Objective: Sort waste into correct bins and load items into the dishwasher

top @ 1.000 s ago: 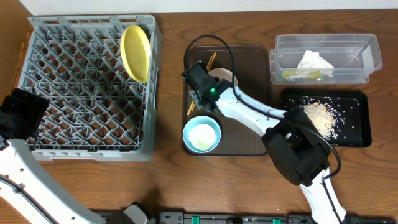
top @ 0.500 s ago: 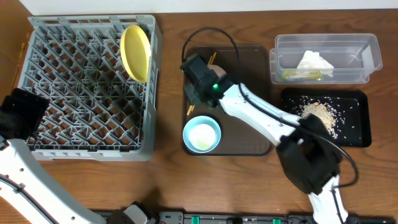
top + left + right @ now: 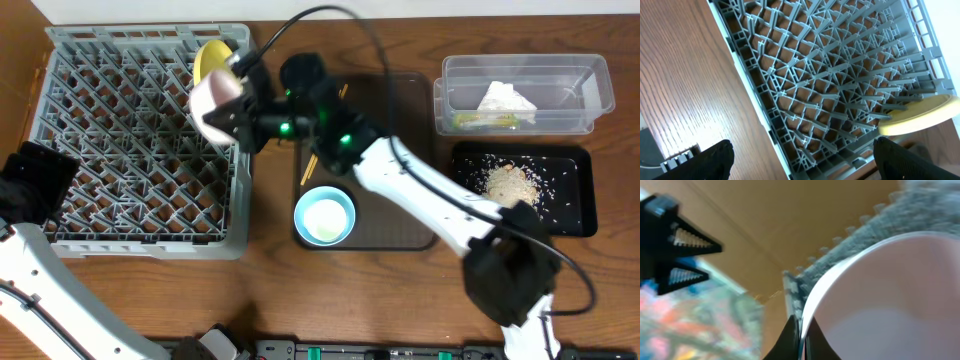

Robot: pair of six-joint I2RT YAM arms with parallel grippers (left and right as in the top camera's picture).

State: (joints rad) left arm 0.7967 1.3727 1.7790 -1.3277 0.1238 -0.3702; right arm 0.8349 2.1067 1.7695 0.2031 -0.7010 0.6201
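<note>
My table holds a dish rack at its left edge, serving tray centre, clear tub and black tray right.

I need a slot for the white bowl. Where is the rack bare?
Most of the dish rack is bare: everything left of and nearer than the yellow plate in its far right corner. Crowded there: the right gripper holds the white bowl beside the plate. The left gripper hovers open by its near left edge.

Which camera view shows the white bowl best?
The overhead view: most of the white bowl shows, held over the dish rack edge. The right wrist view gives only a blurred close-up; the left wrist view misses it.
</note>
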